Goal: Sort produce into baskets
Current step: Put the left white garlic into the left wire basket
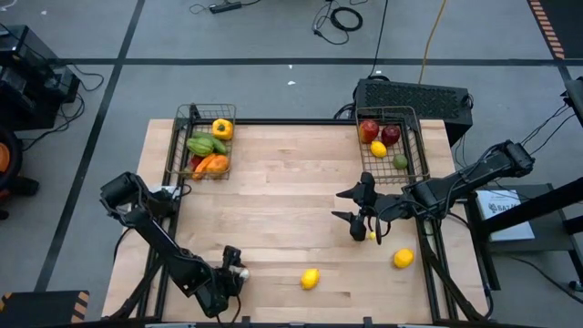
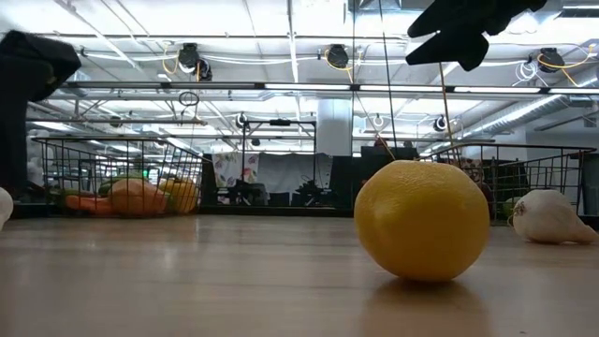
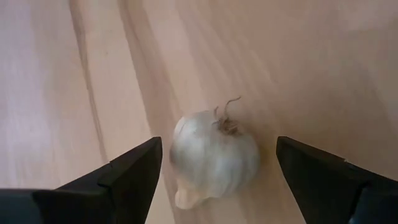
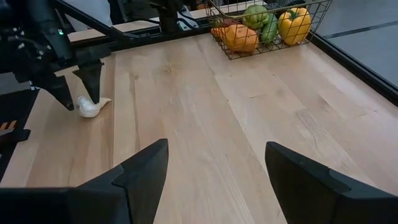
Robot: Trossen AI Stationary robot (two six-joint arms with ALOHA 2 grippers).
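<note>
The garlic (image 3: 214, 155) lies on the bare table (image 1: 273, 200) at the near left, directly under the left gripper (image 3: 214, 171) and between its two fingers (image 3: 124, 177), which stand apart on either side with a gap to each, so nothing is held yet. The bulb sits slightly nearer one finger than the other, its dried stem end pointing away from the wrist and a clove tip jutting back toward it, so its long axis seems to run along the gripper's reach rather than across the jaws. A straight descent and squeeze looks like all the coming move needs. Out from there, one lemon (image 1: 311, 279) lies to this gripper's right along the near edge, and the vegetable basket (image 1: 206, 141) is well ahead of it at the far left corner. The right gripper (image 1: 353, 209) hovers with fingers spread and empty above the right side; a second lemon (image 1: 403, 259) lies near it and the fruit basket (image 1: 393, 146) beyond it.
</note>
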